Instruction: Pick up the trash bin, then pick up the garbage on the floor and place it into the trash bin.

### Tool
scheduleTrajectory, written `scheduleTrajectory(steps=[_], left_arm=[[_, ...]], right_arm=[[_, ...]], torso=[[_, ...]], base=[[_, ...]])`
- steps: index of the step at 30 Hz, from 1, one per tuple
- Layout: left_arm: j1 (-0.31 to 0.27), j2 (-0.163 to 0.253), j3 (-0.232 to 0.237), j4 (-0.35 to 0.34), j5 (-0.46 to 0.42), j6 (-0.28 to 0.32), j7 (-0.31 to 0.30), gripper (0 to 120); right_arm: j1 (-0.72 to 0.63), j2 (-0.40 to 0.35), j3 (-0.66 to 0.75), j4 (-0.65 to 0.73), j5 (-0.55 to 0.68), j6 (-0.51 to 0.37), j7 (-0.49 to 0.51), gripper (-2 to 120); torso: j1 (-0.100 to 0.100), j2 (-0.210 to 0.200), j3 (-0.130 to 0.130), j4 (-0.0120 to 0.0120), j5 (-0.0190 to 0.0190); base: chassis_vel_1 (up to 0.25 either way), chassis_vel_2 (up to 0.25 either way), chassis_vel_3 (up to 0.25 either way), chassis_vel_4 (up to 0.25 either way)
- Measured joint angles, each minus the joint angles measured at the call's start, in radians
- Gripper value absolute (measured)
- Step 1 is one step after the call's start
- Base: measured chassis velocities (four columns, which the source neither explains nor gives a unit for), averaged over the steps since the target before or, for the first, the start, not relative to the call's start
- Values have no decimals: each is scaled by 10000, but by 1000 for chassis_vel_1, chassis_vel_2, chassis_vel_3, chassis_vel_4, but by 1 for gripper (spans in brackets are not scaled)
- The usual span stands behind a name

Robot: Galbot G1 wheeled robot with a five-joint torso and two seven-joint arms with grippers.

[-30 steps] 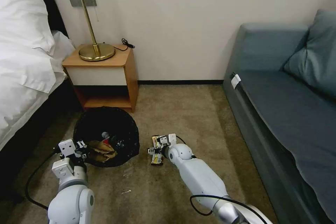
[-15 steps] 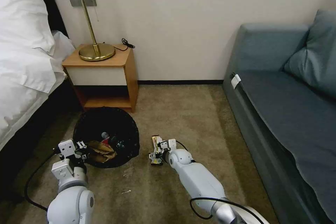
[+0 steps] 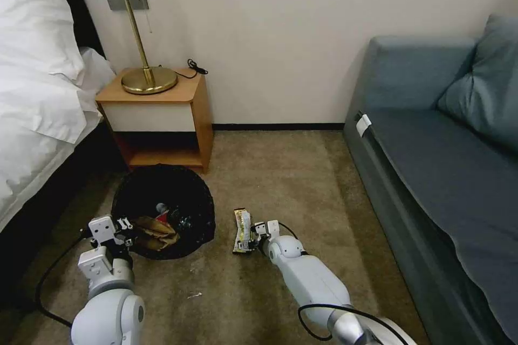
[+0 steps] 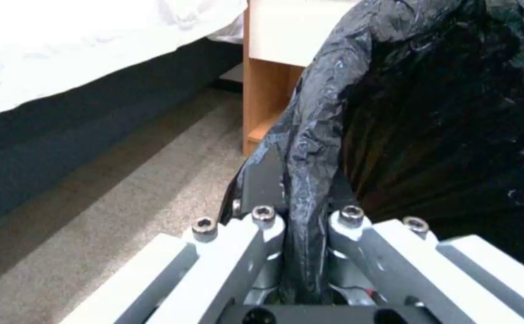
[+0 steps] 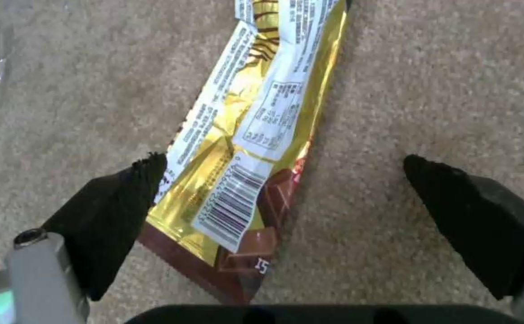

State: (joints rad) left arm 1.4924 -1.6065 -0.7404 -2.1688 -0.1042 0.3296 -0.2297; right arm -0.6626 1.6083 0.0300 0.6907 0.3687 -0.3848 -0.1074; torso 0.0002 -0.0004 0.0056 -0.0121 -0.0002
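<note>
The trash bin [image 3: 162, 210], lined with a crinkled black bag [image 4: 430, 112], stands on the carpet in front of the nightstand. My left gripper [image 3: 121, 232] is shut on the bag-covered rim [image 4: 304, 189] at the bin's near left side. Inside lie crumpled brown paper [image 3: 156, 232] and other small litter. A flat gold-and-brown snack wrapper [image 3: 242, 230] lies on the carpet just right of the bin. My right gripper [image 3: 254, 234] hangs open low over the wrapper's near end [image 5: 244, 189]; one black fingertip [image 5: 124, 198] is at the wrapper's edge, the other stands apart over bare carpet.
A wooden nightstand [image 3: 162, 118] with a brass lamp stands behind the bin, the bed [image 3: 38, 91] at the left, a blue-grey sofa [image 3: 442, 172] at the right. A tiny white scrap [image 3: 194, 295] lies on the carpet. Open carpet stretches between bin and sofa.
My right gripper has moved down toward the carpet and a little right, uncovering more of the wrapper. The left gripper and the bin have stayed put.
</note>
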Motion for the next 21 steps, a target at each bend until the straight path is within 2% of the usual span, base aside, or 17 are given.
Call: scheduleTrajectory(steps=[18, 19, 20, 21], left_arm=[[-12, -18, 53, -2, 58, -12, -3, 3], [-16, -17, 66, 21, 82, -18, -3, 3], [-26, -17, 73, 23, 99, -22, -4, 3], [-26, -17, 73, 23, 99, -22, -4, 3]], right_arm=[[-182, -2, 186, 13, -511, 329, -617, 100], [-182, -1, 177, 6, -574, 513, -747, 99], [-189, -2, 171, -34, -716, 661, -868, 90], [-189, -2, 171, -34, -716, 661, -868, 90]], torso=[[0, 0, 0, 0, 0], [0, 0, 0, 1, 0], [-1, 0, 0, 1, 0], [-1, 0, 0, 1, 0]], base=[[0, 0, 0, 0], [0, 0, 0, 0], [0, 0, 0, 0], [0, 0, 0, 0]])
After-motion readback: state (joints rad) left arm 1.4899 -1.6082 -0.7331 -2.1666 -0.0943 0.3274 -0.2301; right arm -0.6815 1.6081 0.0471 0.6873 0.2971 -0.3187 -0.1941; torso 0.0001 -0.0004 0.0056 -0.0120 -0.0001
